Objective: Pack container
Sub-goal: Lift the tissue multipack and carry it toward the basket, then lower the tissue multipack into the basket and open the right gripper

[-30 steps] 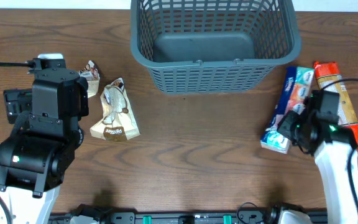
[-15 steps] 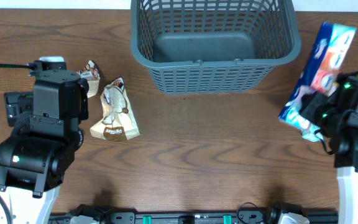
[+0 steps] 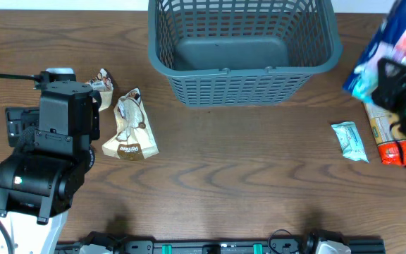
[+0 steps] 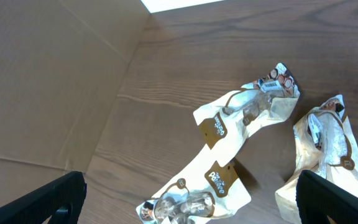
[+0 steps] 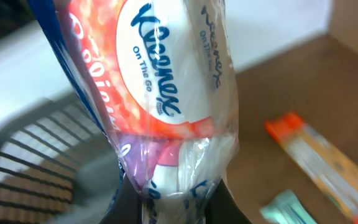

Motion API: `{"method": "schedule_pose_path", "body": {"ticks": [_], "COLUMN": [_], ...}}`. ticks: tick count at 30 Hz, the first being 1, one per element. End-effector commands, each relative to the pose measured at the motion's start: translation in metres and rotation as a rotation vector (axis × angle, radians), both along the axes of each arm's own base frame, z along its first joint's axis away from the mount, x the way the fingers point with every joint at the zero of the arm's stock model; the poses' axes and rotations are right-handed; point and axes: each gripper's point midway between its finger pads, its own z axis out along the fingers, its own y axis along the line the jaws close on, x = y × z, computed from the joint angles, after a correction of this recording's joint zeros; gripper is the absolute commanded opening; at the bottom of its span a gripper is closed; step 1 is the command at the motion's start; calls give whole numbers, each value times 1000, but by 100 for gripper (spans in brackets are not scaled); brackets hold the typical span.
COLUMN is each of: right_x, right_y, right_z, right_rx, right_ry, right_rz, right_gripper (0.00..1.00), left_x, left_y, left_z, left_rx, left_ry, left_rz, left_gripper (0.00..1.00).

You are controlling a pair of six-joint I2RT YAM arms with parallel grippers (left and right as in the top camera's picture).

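Container: your dark grey container (image 3: 244,53) stands upright at the middle of the tabletop's (image 3: 245,176) far edge, with its slotted walls and solid floor facing the overhead camera.
Right gripper: your right gripper (image 5: 176,208) is pinching the lower end of a tissue pack (image 5: 166,81), with one dark finger on each side of the wrapper.
Tissue pack: you have the pack (image 3: 393,46) lifted off the tabletop near the right edge. It is just to the right of the container's right wall and not over the opening. It looks blurred from overhead, while the right wrist view shows the blue lettering and orange-pink print clearly.
Left gripper: your left gripper (image 4: 194,199) is spread wide, one fingertip at each lower corner of the left wrist view. It hangs above the snack packets and holds nothing.
Snack packets: cream-and-brown snack packets (image 4: 247,115) lie crumpled near the left edge. From overhead, one (image 3: 129,127) lies just right of your left arm (image 3: 44,162) and another is partly tucked behind it.
Teal packet: a small teal packet (image 3: 349,141) lies flat near the right edge.
Orange packet: an orange packet (image 3: 386,137) lies just beside the teal one, on the side nearer the right edge, partly hidden by your right arm.
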Motion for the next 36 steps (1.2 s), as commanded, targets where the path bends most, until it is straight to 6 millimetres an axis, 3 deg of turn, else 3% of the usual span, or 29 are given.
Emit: {"method": "schedule_pose_path", "body": {"ticks": [1, 5, 9, 16, 20, 29, 36], "right_x": [15, 41, 67, 89, 98, 119, 132], "right_y": [24, 40, 60, 116, 136, 145, 148], "right_z": [30, 42, 39, 13, -10, -63, -83], "right_rx": [37, 98, 138, 112, 75, 11, 0], "right_ry": [-88, -139, -148, -85, -28, 106, 145], "right_rz": [140, 248, 329, 491, 557, 609, 622], "right_gripper": [2, 2, 2, 2, 2, 2, 2], "left_x": [-1, -1, -1, -1, -1, -1, -1], "left_y": [4, 4, 4, 4, 4, 4, 4], "left_z": [6, 6, 6, 6, 6, 6, 6], "left_rx": [5, 5, 5, 5, 5, 5, 5], "left_ry": [-17, -17, -17, -17, -17, -17, -17], "left_rz": [20, 20, 20, 20, 20, 20, 20], "left_gripper": [99, 99, 99, 99, 99, 99, 99]}}
